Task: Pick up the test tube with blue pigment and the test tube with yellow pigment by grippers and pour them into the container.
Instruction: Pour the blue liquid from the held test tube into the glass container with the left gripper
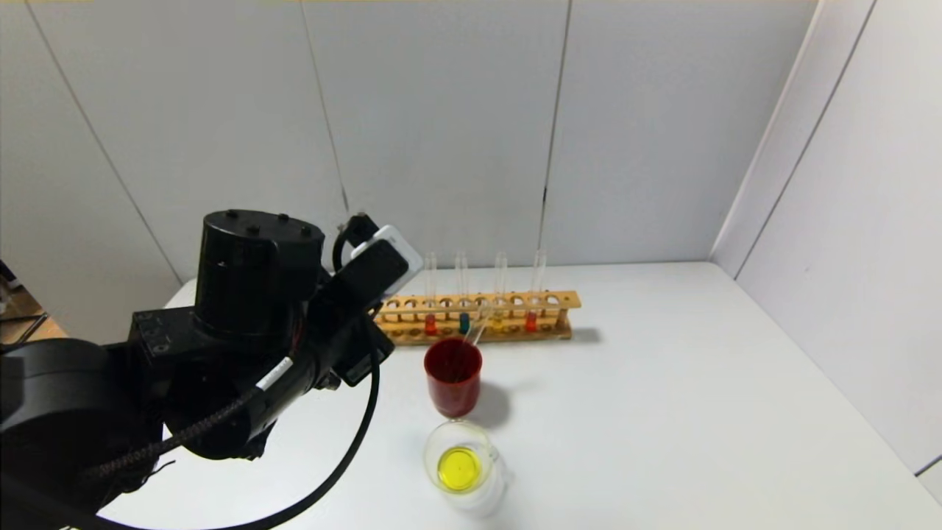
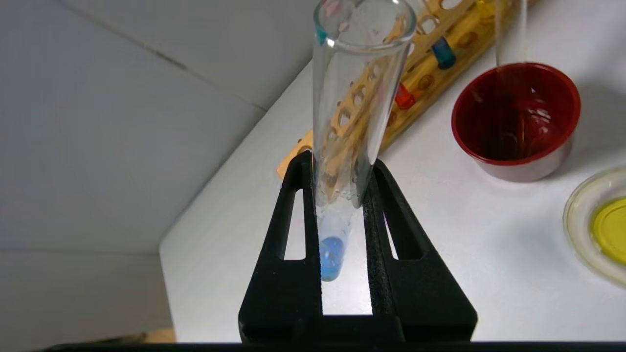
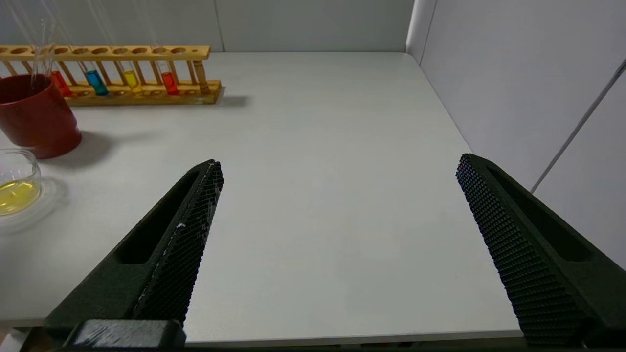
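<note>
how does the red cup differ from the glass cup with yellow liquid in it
The red cup is opaque and dark red; the glass cup is clear. The red cup stands taller; the glass cup is low. An empty tube leans in the red cup, while the glass cup holds only yellow liquid. The red cup sits nearer the wooden rack. Both stand upright on the white table, mouths open and round.
</note>
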You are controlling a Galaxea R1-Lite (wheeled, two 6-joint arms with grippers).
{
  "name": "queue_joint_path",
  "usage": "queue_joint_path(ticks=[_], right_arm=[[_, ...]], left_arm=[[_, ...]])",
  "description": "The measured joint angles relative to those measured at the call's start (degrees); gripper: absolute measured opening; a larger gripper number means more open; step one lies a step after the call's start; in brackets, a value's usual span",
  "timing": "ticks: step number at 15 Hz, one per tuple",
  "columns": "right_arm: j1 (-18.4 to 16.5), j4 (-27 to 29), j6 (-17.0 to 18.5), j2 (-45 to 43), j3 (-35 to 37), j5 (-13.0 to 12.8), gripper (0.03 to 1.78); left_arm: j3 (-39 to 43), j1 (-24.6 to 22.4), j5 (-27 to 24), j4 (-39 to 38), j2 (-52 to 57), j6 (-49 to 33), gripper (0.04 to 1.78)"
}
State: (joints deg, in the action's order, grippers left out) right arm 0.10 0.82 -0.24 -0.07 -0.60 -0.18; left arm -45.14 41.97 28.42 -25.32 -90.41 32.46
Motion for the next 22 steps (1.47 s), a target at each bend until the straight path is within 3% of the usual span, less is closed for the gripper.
queue_joint_path(ticks=[4,8,14,22], right_arm=[[0.0,0.0,0.0,0.0,0.0,0.0,1.74],[0.0,0.0,0.0,0.0,0.0,0.0,1.74],[0.0,0.0,0.0,0.0,0.0,0.0,1.74],[0.0,0.0,0.0,0.0,0.0,0.0,1.74]], left_arm=[[4.4,2.3,0.4,-5.4,-2.7,8.8,0.31],[5.4,4.3,1.4,-5.8,-5.6,14.4,0.31],[9.6,8.3,5.7,-5.7,-8.9,15.6,0.31],[12.3,10.8,6.0,-5.7,-12.3,16.1,0.31]])
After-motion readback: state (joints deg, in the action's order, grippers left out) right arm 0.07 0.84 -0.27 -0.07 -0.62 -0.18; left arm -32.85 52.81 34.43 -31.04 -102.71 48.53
